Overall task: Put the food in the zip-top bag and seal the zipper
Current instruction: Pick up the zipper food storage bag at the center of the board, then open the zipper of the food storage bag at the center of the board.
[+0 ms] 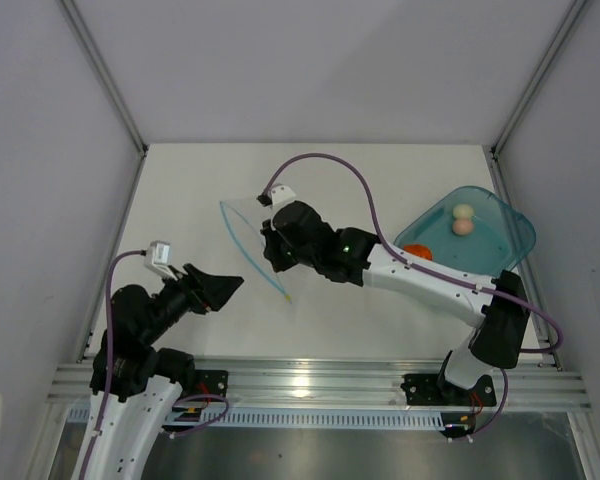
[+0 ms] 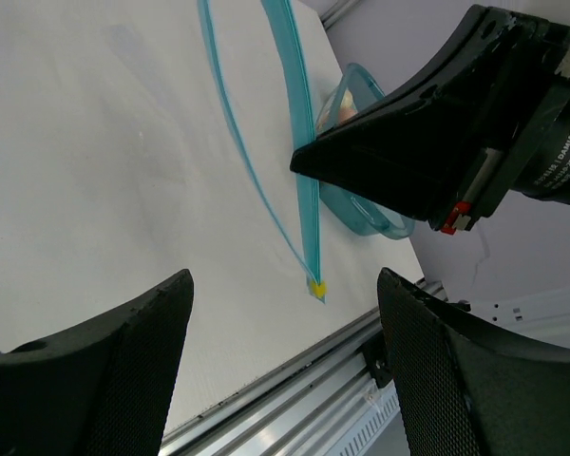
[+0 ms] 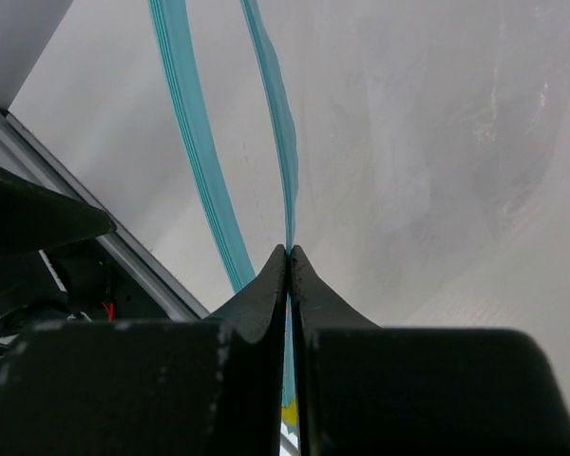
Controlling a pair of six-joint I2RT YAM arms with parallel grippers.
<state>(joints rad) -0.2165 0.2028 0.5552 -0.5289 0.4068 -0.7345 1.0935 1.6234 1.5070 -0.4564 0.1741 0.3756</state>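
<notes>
The clear zip-top bag (image 1: 250, 225) hangs from my right gripper above the table's middle with its mouth apart. Its teal zipper (image 1: 238, 245) curves down to a yellowish end (image 2: 316, 285). My right gripper (image 1: 270, 240) is shut on one lip of the zipper (image 3: 277, 133), while the other lip (image 3: 185, 142) hangs free to the left. My left gripper (image 1: 230, 287) stands open just left of the yellow end, fingers (image 2: 123, 366) apart with nothing between them. The food sits in a teal basket (image 1: 505, 235): a cream ball (image 1: 463, 219), a peach ball and an orange-red lump (image 1: 417, 251) partly hidden by my right arm.
The basket (image 2: 366, 204) stands at the right side of the table, behind the right forearm. An aluminium rail (image 1: 310, 380) runs along the near edge. Grey walls close in the table on the left, right and back.
</notes>
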